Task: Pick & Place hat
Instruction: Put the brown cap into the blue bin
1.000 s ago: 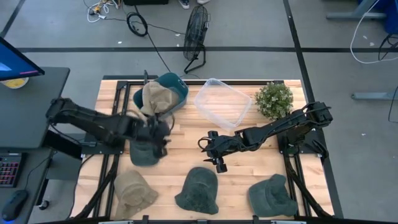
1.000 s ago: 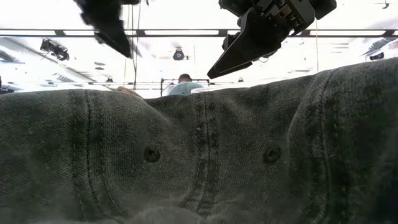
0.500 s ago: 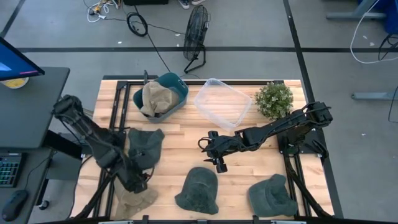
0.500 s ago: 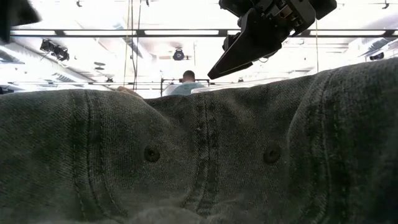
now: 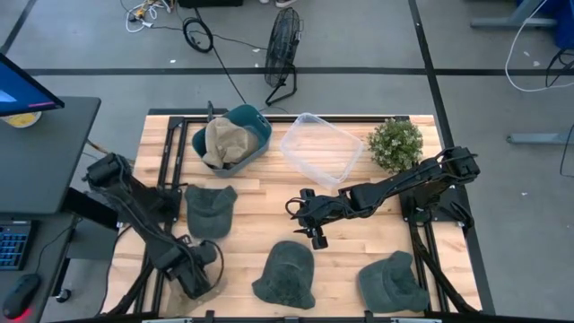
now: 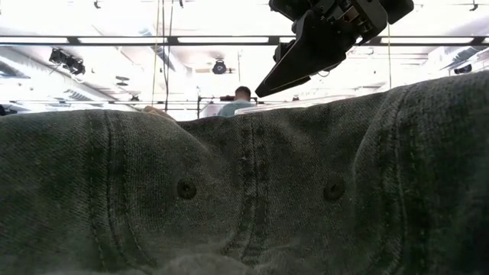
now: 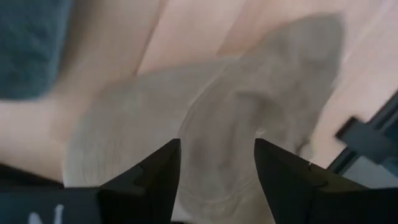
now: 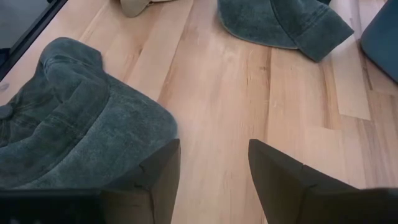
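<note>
- Left gripper [image 5: 199, 276] hovers at the front left corner of the wooden table [image 5: 260, 202], fingers [image 7: 155, 177] spread apart and holding nothing, directly over a tan hat [image 7: 205, 143] that fills the left wrist view and lies flat on the boards.
- Right gripper [image 5: 303, 218] hangs above the middle of the table, its fingers [image 8: 280, 180] parted and empty over bare wood.
- Dark green hat [image 5: 209, 211] lies flat on the left side of the table, just in front of the teal bin [image 5: 254, 128], apart from both grippers.
- Second tan hat [image 5: 224, 141] sits inside the teal bin at the back left.
- Two more dark green hats rest along the front edge: one at front centre [image 5: 285, 274], one at front right [image 5: 393, 282].
- Front-centre hat [image 6: 244, 191] blocks nearly all of the low view, its stitched seams and eyelets close to the lens, with the right gripper [image 6: 306, 53] overhead.
- Clear plastic tub [image 5: 321, 148] stands at the back centre, a small potted plant [image 5: 395, 144] beside it at the back right.
- Person [image 6: 241, 99] is visible far off in the room beyond the table.
</note>
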{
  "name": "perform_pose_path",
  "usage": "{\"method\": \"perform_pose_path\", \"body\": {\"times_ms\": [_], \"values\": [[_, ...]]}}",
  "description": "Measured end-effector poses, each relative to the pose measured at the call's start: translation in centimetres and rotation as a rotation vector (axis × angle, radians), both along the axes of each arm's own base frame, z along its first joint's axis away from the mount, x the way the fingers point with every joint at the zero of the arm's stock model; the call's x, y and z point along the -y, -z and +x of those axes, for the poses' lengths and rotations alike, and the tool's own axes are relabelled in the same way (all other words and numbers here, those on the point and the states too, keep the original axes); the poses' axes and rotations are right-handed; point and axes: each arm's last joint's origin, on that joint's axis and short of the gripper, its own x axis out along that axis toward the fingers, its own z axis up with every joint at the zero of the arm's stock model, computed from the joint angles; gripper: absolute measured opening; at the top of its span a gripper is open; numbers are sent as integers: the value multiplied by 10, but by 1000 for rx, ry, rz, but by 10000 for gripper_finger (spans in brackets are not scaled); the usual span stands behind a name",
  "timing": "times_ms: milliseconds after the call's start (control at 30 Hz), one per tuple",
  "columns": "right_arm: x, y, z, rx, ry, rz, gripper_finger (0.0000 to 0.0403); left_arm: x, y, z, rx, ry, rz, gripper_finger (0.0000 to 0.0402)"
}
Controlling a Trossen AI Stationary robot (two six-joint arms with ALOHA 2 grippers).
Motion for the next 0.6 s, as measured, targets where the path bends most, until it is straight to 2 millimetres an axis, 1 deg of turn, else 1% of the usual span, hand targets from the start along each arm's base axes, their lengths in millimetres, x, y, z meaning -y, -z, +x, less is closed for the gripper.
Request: {"method": "perform_pose_path", "body": {"times_ms": [100,233,367,467,533,600], "values": [[0,0,0,0,0,0,194,4,9,-2,-60,1,15,207],[0,0,0,1,0,0,194,7,17,-3,-94,23,54,202],[0,0,0,2,0,0,194,7,21,-3,-101,77,69,182],[0,0,0,3,0,0,194,8,21,-3,-94,126,64,139],[0,0,0,4,0,1,194,8,21,0,-83,154,49,93],[0,0,0,4,0,1,194,8,19,5,-60,179,24,38]]}}
